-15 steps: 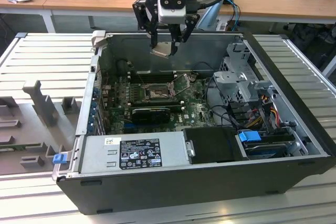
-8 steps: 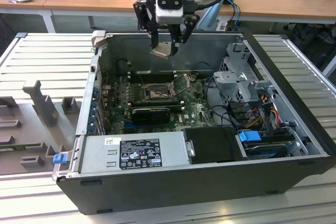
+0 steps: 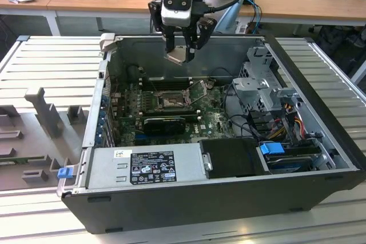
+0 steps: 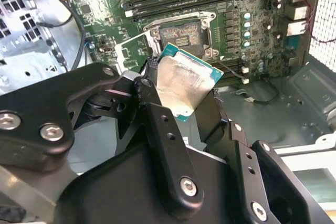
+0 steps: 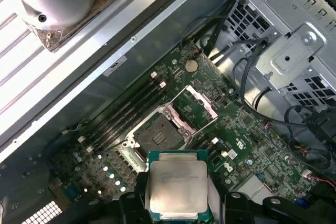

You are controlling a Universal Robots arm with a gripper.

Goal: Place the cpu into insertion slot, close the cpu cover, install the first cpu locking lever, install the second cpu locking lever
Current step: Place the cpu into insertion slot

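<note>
In the exterior view, read from its left to its right, a grey moulded tray is seen on the slatted tabletop, well to the left of the insertion slot. The open computer case is laid on its side. The slot is found inside it on the green motherboard, near the middle of the board. Well above the slot, and apart from it, the gripper is held at about the level of the case's upper rim, with the cpu pinched between its fingers. To the right of the slot a metal drive cage and a bundle of cables are seen.

In the second wrist view the black fingers are shown pressed against opposite edges of the chip, whose silvery face is tilted. Beyond it the pin field of the slot is seen to be bare. In the first wrist view the cpu cover is seen swung open beside the slot, so that the socket is left uncovered.

None of the four steps is judged to be finished. The chip is in hand but not seated, and the cover is not closed. Neither of the locking levers can be taken as fastened while the cover is open. The levers themselves cannot be made out with certainty.
</note>
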